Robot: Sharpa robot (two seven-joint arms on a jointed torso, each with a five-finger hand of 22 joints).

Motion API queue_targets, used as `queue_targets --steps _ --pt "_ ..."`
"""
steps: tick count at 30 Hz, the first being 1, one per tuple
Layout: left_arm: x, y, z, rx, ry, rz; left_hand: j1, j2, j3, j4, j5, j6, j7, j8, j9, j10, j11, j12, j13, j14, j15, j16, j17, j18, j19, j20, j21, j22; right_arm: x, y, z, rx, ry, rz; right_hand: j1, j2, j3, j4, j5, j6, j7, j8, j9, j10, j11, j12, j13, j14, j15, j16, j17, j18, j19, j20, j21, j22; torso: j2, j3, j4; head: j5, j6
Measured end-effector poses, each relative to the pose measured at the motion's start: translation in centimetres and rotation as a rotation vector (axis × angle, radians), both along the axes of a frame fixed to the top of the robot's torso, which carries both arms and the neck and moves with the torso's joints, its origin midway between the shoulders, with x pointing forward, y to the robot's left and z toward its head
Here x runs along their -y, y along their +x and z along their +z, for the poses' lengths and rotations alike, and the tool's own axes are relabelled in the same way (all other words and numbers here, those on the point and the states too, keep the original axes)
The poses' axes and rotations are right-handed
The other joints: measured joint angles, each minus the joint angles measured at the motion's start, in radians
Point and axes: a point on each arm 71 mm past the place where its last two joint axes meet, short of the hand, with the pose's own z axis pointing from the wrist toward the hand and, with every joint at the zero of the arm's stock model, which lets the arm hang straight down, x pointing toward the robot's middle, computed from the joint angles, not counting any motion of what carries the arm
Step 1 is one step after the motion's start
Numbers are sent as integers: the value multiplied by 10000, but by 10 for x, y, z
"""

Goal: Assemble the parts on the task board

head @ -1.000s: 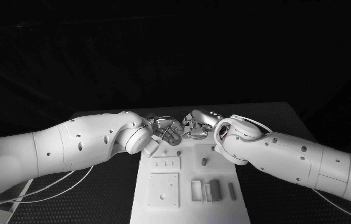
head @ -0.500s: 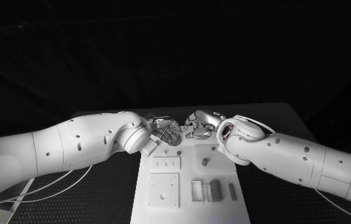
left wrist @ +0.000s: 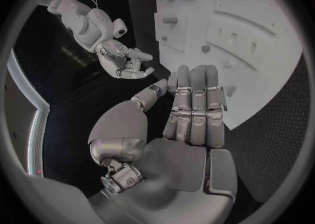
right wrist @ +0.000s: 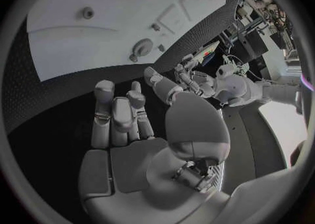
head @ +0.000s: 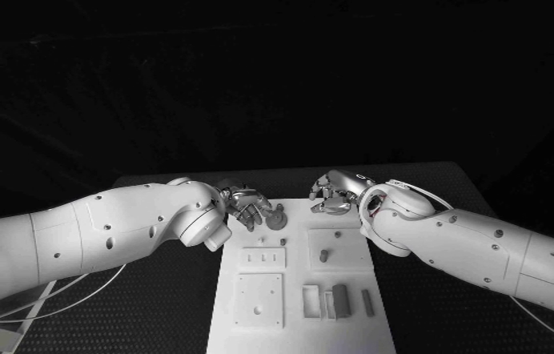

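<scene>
Hands parted; left hand (head: 245, 203), right hand (head: 334, 194) empty, fingers loose; gear (head: 277, 219) on task board (head: 295, 322) between.

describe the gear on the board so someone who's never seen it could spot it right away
Start at the white task board running down the middle of the black table. Go to its far end, between the left hand and the right hand. The gear lies there by the left hand's fingers: a small, dark, round toothed disc, unlike the pegs and rectangular pieces nearer the robot.
</scene>
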Motion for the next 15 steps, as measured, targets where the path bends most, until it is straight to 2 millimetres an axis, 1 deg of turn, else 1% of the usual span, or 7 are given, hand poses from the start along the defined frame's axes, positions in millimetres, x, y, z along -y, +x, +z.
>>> queue_targets --steps 4,7,8,9,11,13,15 --pt "-8 -3 -5 255 428 -29 59 -58 -1 1 -104 73 2 -29 5 10 -140 727 531 3 -175 751 101 -1 206 -135 333 462 6 -1 -2 -58 25 -74 0 0 30 -30 0 0 0 0 0 1 0 0 0 0 0 0 -6 0 -1 1 0 0 -1 0 -1 24 -11" --pt "-11 -7 -11 371 641 -50 97 -97 -51 51 -150 129 -27 -38 6 43 -253 1783 1260 122 -412 1757 235 -1 420 -337 809 1021 9 -2 -3 -99 55 -106 0 0 29 -30 0 0 0 0 0 1 0 0 -10 1 1 0 -19 -1 -1 1 0 1 -1 0 -1 35 -33" --pt "-11 -8 -12 387 680 -53 99 -96 -55 57 -221 140 -48 -38 6 60 -274 2294 1639 151 -521 2222 344 -2 555 -419 1022 1262 9 -2 -3 -111 63 -112 0 0 30 -30 0 0 0 0 0 1 0 0 -10 1 1 0 -27 0 -2 2 0 3 0 0 -1 39 -39" --pt "-12 -9 -14 401 725 -56 110 -84 -19 91 -328 74 -114 -37 5 -182 -161 3216 2349 44 -628 3026 467 -2 598 -504 1332 1701 10 -3 -4 -131 79 -115 0 0 30 -30 0 0 0 0 0 2 -1 0 -10 1 1 0 -32 0 -2 2 0 7 0 0 -1 42 -48" --pt "-13 -10 -17 436 795 -56 123 -72 14 125 -470 39 -149 -32 5 -243 -202 3905 2786 19 -705 3622 478 -4 640 -579 1626 2016 11 -4 -4 -164 107 -116 0 0 29 -30 0 0 0 0 0 2 0 0 -10 1 1 0 -33 0 -2 2 0 8 3 -4 -1 50 -73" --pt "-13 -11 -18 486 867 -74 124 -72 33 144 -522 35 -153 -22 5 -260 -227 4343 3035 49 -736 4030 429 -5 675 -613 1824 2234 12 -5 -5 -190 128 -118 0 0 29 -30 0 0 0 0 0 2 0 0 -16 1 1 0 -40 0 -2 2 0 8 6 -6 -1 54 -88" --pt "-13 -13 -19 571 996 -143 124 -72 32 145 -570 -14 -203 -18 5 -232 -397 4883 3311 -2 -791 4567 319 -6 742 -673 2085 2466 12 -5 -6 -225 157 -121 0 0 29 -30 0 0 0 0 0 2 -1 0 -21 1 1 0 -50 0 -3 2 0 8 12 -6 -5 62 -110"
